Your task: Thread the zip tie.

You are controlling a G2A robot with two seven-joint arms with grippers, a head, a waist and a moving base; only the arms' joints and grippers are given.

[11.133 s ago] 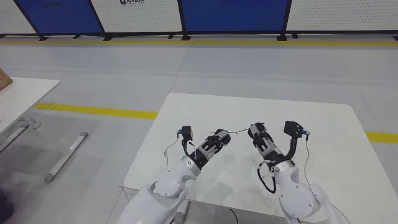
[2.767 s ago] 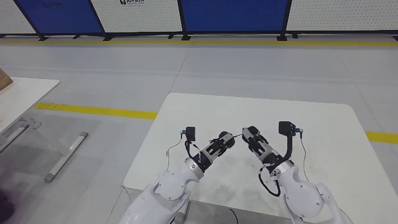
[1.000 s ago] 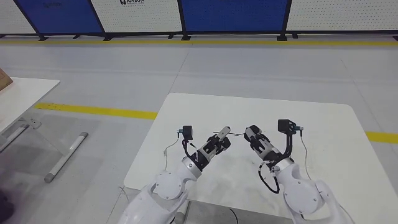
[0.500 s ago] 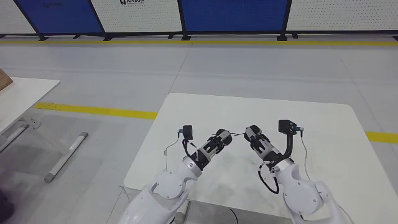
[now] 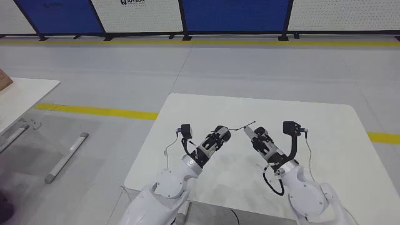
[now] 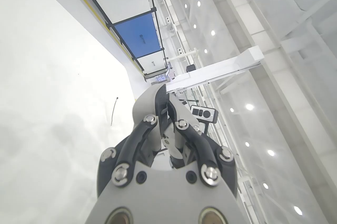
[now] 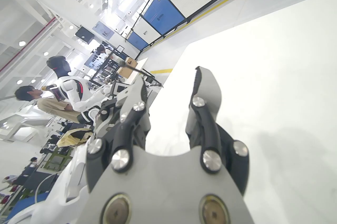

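- left gripper (image 5: 224,132): jaws pressed together, sitting low over the white table (image 5: 312,115), near the middle of its front half.
- From the top view it is pinching one end of the zip tie (image 5: 242,126). The actual contact point is hidden behind the fingers (image 6: 147,106) in the left wrist view, so the grip depth can't be judged.
- zip tie: thin black strip, up off the tabletop. It runs from the left gripper's tips out toward the far side of the table and across to the right gripper (image 5: 256,131). The free end, with the small head, ends just past that gripper's tips.
- In the left wrist view the head end of the zip tie (image 6: 113,111) shows just beside the closed fingers, against the white tabletop.
- right gripper: jaws partly open. In the right wrist view the tie crosses right at the tip of one of its fingers (image 7: 138,93); can't tell whether it touches. The other finger is well clear of the tie.
- The two grippers are near each other with their tips apart, and the tie bridges the gap.
- Background: a second white table (image 5: 25,94) off to the left, blue and white partition panels (image 5: 236,3) across the back, and a yellow floor line (image 5: 94,110).
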